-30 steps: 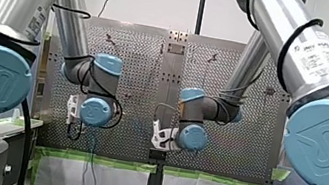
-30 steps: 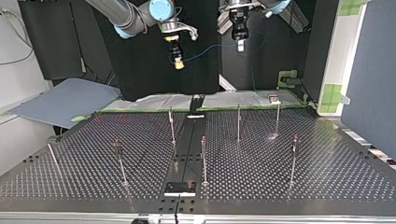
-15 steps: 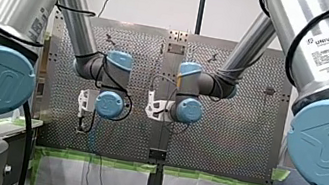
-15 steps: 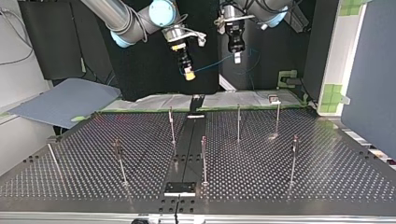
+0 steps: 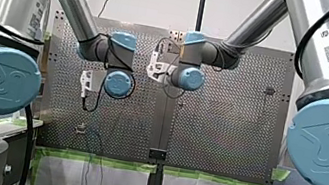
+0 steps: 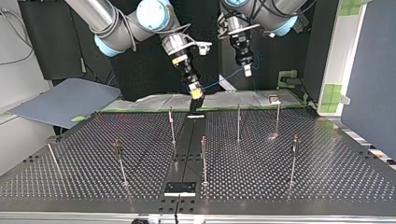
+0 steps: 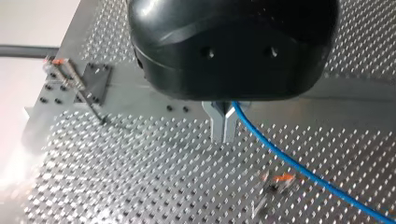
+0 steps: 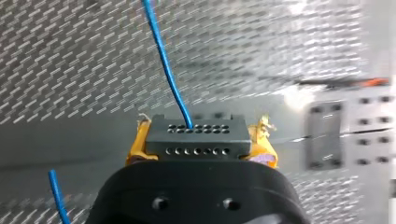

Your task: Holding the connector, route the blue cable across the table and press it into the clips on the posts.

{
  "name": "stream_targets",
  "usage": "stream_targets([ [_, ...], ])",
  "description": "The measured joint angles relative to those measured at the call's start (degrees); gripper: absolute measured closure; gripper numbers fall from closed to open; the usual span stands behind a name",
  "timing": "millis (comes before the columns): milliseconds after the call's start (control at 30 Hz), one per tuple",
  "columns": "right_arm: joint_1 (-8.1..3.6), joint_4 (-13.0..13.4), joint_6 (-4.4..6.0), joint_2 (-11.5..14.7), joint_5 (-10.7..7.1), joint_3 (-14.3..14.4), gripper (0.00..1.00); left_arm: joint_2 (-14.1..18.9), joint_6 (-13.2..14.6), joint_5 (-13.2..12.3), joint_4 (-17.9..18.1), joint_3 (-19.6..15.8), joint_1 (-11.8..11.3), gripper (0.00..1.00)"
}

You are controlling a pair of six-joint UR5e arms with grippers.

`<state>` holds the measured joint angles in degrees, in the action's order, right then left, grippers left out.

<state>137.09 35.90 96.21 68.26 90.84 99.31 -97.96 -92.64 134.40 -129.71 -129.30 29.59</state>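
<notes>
Two grips share the work: the right arm's jaws pinch the connector so you can steer that end, while the left arm's jaws press together on the blue cable, probably to guide its slack. Both hang above the surface, short of the posts.

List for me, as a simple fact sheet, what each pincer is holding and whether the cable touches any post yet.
right pincer: shut on the black connector, yellow pads either side
left pincer: shut on the blue cable
cable path: strung in the air between both pincers
posts: upright on the perforated table, none holding the cable
</notes>
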Motion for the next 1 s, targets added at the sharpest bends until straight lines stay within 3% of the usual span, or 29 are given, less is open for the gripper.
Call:
stream_targets([
  [200, 0.19, -1.21, 0.80, 0.37, -1.02, -3.12, 1.00, 2.90, -0.05, -2.00, -2.88, 0.55, -2.82, 1.00],
  [533, 0.57, -4.29, 0.83, -0.84, -0.92, -6.77, 1.00, 7.98, -1.06, -3.41, -7.95, 2.03, -7.89, 1.00],
  [767, 0.75, -6.31, 0.83, -1.33, -1.10, -9.23, 1.00, 11.43, -2.47, -6.41, -11.39, 3.08, -11.35, 1.00],
  [1000, 1.62, -9.29, 0.56, -3.76, -1.12, -12.82, 1.00, 15.02, -3.03, -9.81, -12.69, 5.51, -14.77, 1.00],
])
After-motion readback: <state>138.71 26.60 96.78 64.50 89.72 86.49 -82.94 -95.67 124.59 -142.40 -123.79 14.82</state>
